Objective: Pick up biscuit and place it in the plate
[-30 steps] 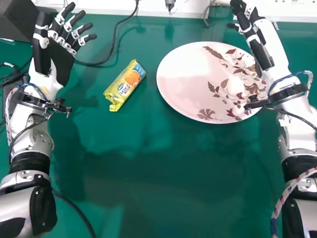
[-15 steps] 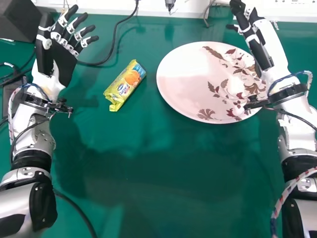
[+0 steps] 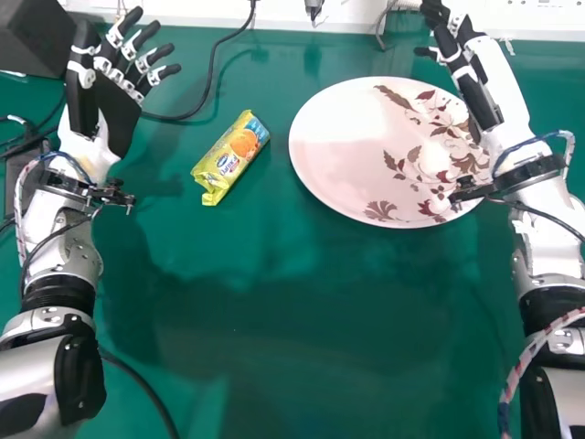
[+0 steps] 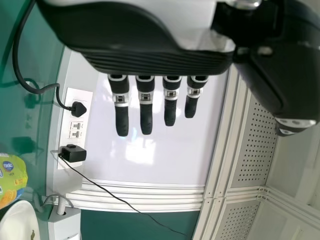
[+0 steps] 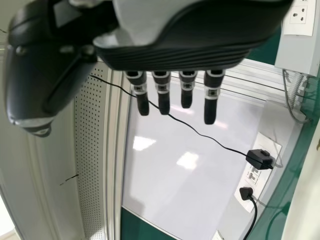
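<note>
left hand [image 3: 117, 117], nearer: fingers straight, spread, empty | yellow biscuit packet [image 3: 230, 158]: on tabletop [image 3: 302, 320], at that hand's four o'clock, long axis one-to-seven o'clock | plate [image 3: 343, 146]: packet's three o'clock

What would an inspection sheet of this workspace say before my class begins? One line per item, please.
Surface: green table.
Job's things: biscuit packet lying left of the plate, not touching it.
Clutter: dark box at the table's far left corner.
Robot hands: left robot hand open, left of the packet; right robot hand open near the plate's right side.
Cables: black cable crosses the table beyond the packet.
Surroundings: white wall sockets behind the table.
</note>
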### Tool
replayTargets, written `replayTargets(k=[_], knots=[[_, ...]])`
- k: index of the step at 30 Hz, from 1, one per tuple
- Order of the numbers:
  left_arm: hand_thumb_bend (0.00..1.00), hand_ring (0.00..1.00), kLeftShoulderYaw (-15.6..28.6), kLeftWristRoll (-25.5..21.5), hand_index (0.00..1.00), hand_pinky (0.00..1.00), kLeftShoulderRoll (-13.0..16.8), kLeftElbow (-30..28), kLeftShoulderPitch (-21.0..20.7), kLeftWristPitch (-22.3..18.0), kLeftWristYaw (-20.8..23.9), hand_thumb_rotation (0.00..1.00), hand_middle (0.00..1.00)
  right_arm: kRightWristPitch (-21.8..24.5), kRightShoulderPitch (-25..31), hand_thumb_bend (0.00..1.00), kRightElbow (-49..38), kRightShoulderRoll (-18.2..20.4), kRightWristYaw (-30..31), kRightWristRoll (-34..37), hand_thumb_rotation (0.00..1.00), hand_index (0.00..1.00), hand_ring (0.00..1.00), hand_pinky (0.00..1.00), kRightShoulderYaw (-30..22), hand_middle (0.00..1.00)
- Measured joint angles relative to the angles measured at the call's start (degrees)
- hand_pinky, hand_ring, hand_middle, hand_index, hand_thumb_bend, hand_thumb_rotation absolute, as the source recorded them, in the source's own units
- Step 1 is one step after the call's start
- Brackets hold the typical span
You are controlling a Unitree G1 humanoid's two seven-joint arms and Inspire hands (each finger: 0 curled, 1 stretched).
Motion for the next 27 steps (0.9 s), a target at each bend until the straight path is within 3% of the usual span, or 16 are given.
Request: replayTargets(k=[18, 27], knots=[[0.84, 0.85, -0.01, 0.04, 0.98, 0.77, 0.0, -0.84, 0.02, 0.4, 0.04, 0.55, 0.94, 0.12, 0.01, 0.91, -0.5, 0.0, 0.04, 0.06, 0.33, 0.98, 0.96, 0.84, 0.0, 1.0], [0.84, 0.85, 0.06, 0.01, 0.99, 0.77, 0.14, -0.48, 0.02, 0.42, -0.16, 0.56, 0.94, 0.12, 0.01, 0.86, -0.5, 0.12, 0.04, 0.05, 0.34, 0.98, 0.95, 0.84, 0.22, 1.0]])
